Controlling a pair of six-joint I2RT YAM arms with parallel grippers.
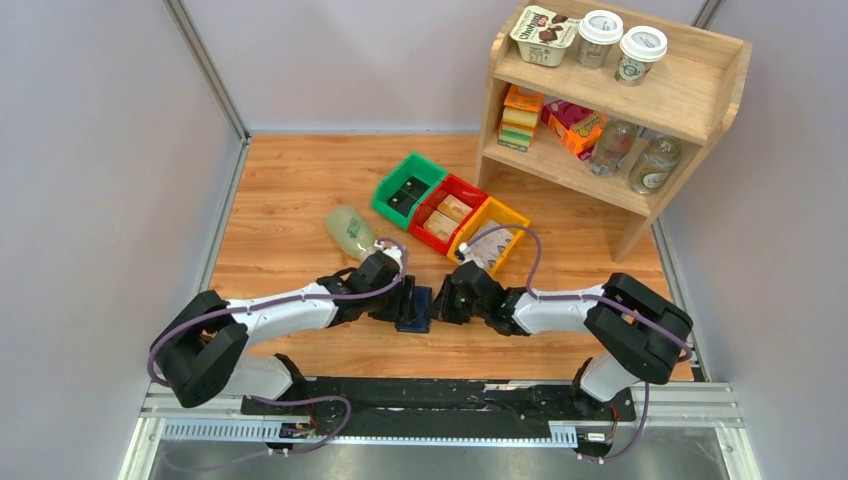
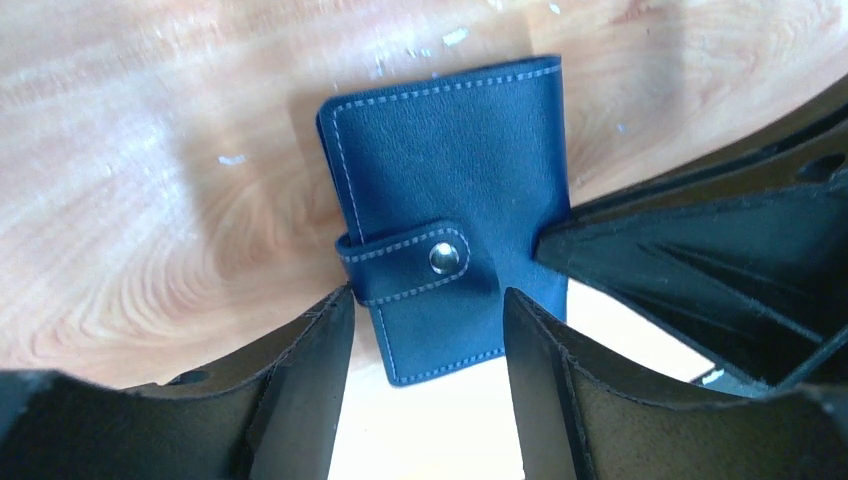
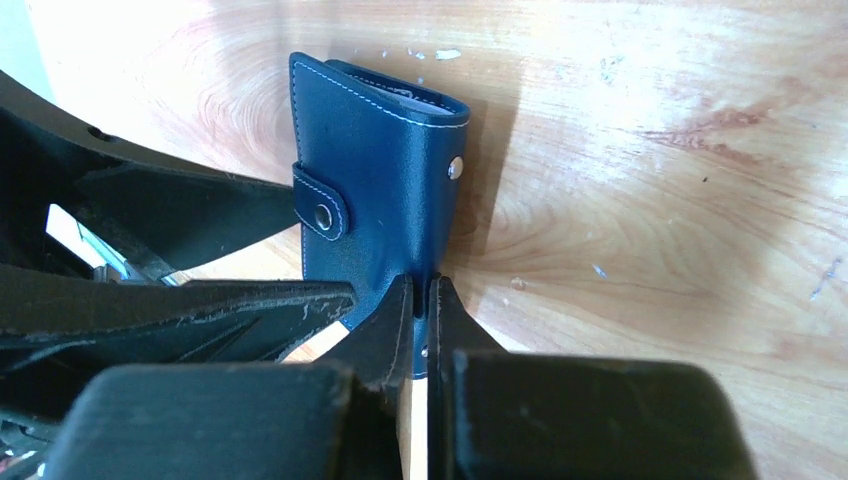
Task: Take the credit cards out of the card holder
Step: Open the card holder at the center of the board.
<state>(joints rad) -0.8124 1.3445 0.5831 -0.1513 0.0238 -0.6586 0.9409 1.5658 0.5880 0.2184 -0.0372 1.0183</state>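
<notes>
On a wooden table (image 1: 300, 180), largest first: at 2 o'clock, a stocked wooden shelf (image 1: 700, 95), well apart from the work. Reaching in from 8 o'clock and from 4 o'clock, the left arm (image 1: 280, 315) and the right arm (image 1: 560, 308), wrists nearly meeting just toward 6 o'clock of centre. At 12 to 1 o'clock of that meeting point, a row of bins: green bin (image 1: 412, 160), red bin (image 1: 472, 186), yellow bin (image 1: 512, 213). At 10 o'clock, a pale bottle (image 1: 349, 230) lying on its side. All left alone, apart from both arms.

Between the two wrists, lying on the table: the card holder (image 1: 414, 310), navy, folded shut, with the snap tab (image 2: 410, 262) fastened across the cover. Hence no clear sight of the credit cards, presumably tucked inside.

Left end effector (image 2: 428, 300): spread wide, straddling the holder's near end at either side without clamping, seemingly poised to steady the case. Right end effector (image 3: 420, 300): pinched fully together, tips pressed to the holder's long edge at 3 o'clock in the left wrist view, probably to brace the case or pry at the cover. Impossible to tell of any cover leaf caught between those tips.

Judged barely begun: snap to be undone first, with the case likely to skate on smooth wood unless pinned down.
</notes>
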